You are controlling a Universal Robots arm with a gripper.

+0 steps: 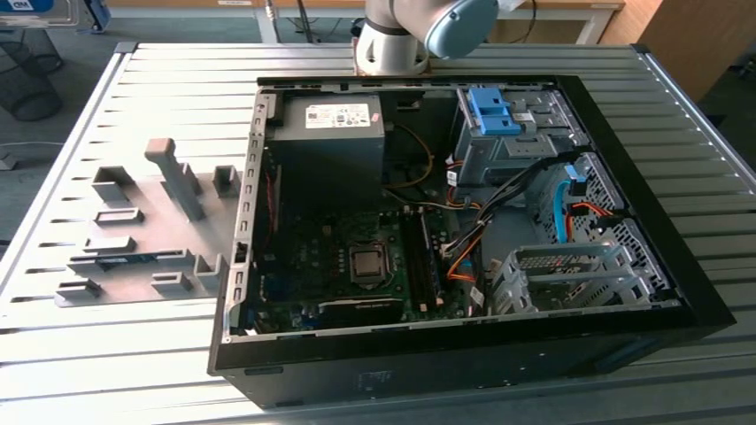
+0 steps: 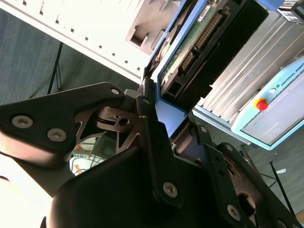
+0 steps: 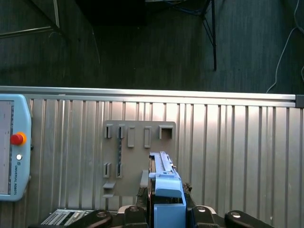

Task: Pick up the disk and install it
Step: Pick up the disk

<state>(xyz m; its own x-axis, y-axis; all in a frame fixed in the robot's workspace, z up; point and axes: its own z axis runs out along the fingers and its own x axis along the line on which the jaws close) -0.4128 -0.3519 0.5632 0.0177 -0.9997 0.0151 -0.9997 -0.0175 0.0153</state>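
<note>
A: Going across the exterior view, what lies where?

B: A grey holder (image 1: 142, 252) sits on the table (image 1: 119, 354) at the left. The open case (image 1: 354, 177) takes the centre and right, with a blue bracket (image 1: 494, 111) at its upper right. The arm (image 1: 408, 35) stands at top centre.

A: And the disk?

B: In both wrist views the disk (image 3: 166, 180) (image 2: 190, 42) is in the gripper (image 3: 167, 209) (image 2: 172, 113), held clear of the table. The fingers (image 2: 154, 142) are closed onto the two sides of its blue caddy (image 3: 168, 190), pinching one end. The rest juts out past the fingertips.

A: Which way does it point?

B: In the first wrist view it shows edge-on. Its long axis runs straight out from the gripper, toward the holder beyond. In the second wrist view its green board and connectors face the camera. A pendant (image 3: 14, 147) lies on the table.
</note>
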